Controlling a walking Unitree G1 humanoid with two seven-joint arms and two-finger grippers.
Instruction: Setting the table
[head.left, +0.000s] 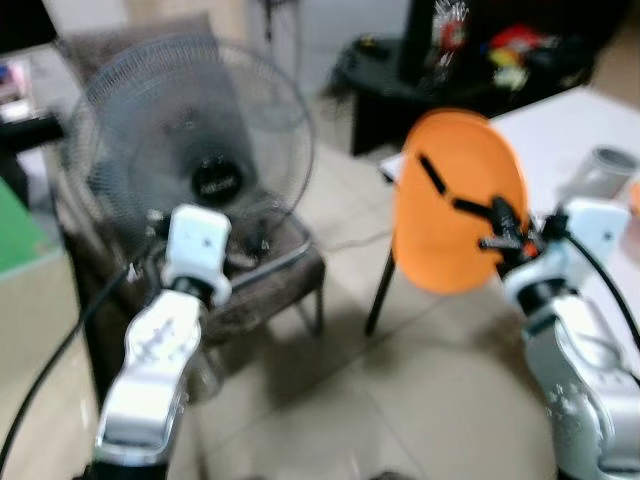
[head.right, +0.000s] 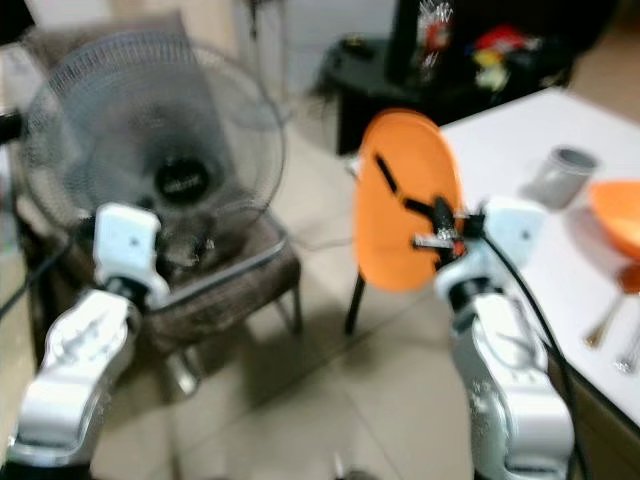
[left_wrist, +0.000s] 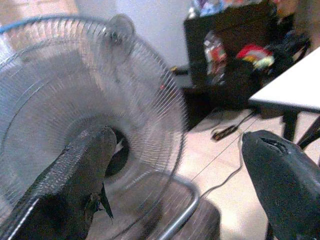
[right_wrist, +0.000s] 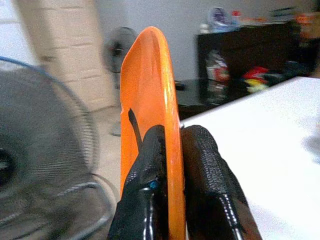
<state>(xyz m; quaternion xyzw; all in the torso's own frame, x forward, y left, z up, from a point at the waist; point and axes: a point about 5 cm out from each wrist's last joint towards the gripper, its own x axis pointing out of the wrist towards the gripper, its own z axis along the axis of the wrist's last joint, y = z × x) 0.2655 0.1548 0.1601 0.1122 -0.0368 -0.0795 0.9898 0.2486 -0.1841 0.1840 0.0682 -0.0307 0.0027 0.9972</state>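
Observation:
My right gripper (head.left: 455, 195) is shut on an orange plate (head.left: 455, 205), held upright on its edge in the air beside the white table (head.left: 560, 130). In the right wrist view both black fingers (right_wrist: 150, 170) pinch the orange plate's (right_wrist: 150, 90) rim. On the table stand a grey cup (head.right: 562, 175) and an orange bowl (head.right: 620, 215), with cutlery (head.right: 605, 325) near the front edge. My left gripper (left_wrist: 175, 185) is open and holds nothing, raised in front of a floor fan (left_wrist: 90, 100).
A large floor fan (head.left: 190, 150) stands on a dark chair (head.left: 260, 270) to the left. A black cabinet (head.left: 470, 70) with clutter stands behind the table. Beige tiled floor (head.left: 380, 400) lies between the chair and the table.

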